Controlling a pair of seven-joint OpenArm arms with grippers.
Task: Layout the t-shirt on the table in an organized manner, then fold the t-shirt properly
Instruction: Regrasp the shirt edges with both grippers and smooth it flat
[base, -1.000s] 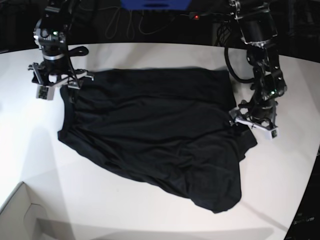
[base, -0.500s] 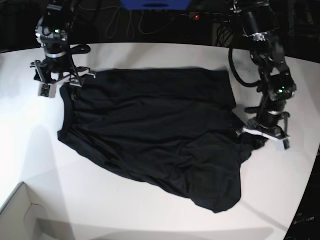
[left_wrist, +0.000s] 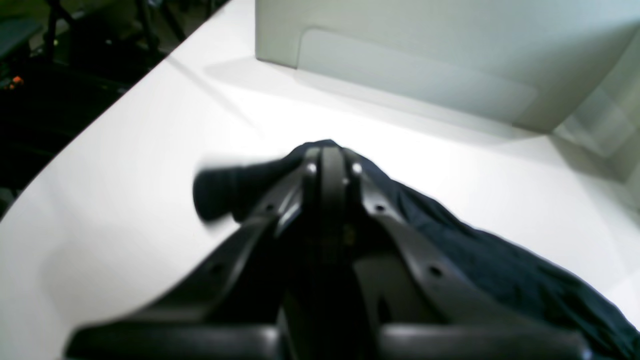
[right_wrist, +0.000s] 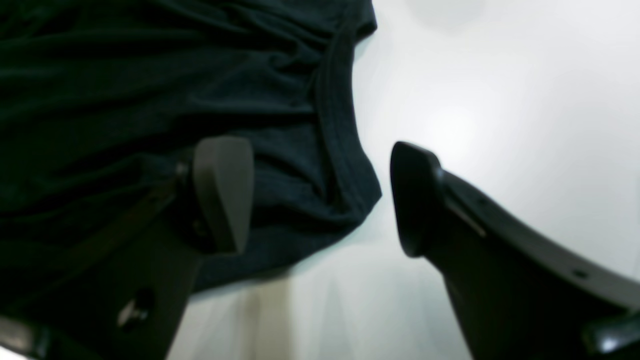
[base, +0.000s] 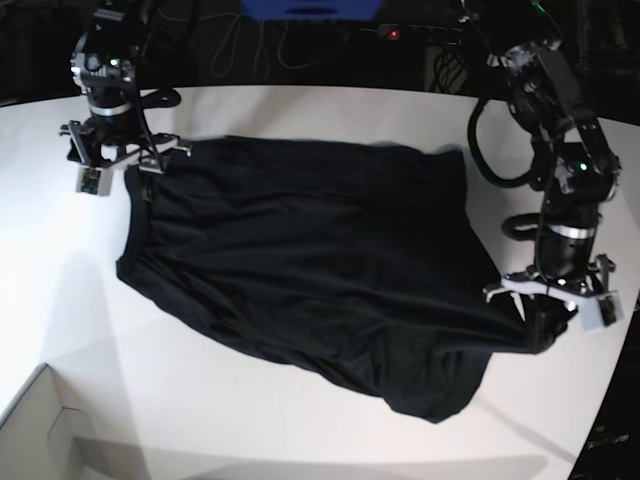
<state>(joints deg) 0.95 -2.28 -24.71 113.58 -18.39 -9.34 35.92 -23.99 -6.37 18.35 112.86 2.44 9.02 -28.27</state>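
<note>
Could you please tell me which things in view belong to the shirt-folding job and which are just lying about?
Part of the job:
- t-shirt
- table
- left gripper, shut on the t-shirt's edge
- right gripper, open over a shirt corner

Just lying about:
- pale box at the table's near corner
- cables behind the table

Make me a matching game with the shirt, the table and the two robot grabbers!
Things:
1. t-shirt
2. table
3. left gripper
4. right gripper

States:
A. white and smooth
B. shut on a pinch of cloth
C. black and wrinkly
D. open, one finger over the cloth, one over bare table

Pairs: 1-C, 2-A, 3-B, 4-D
</note>
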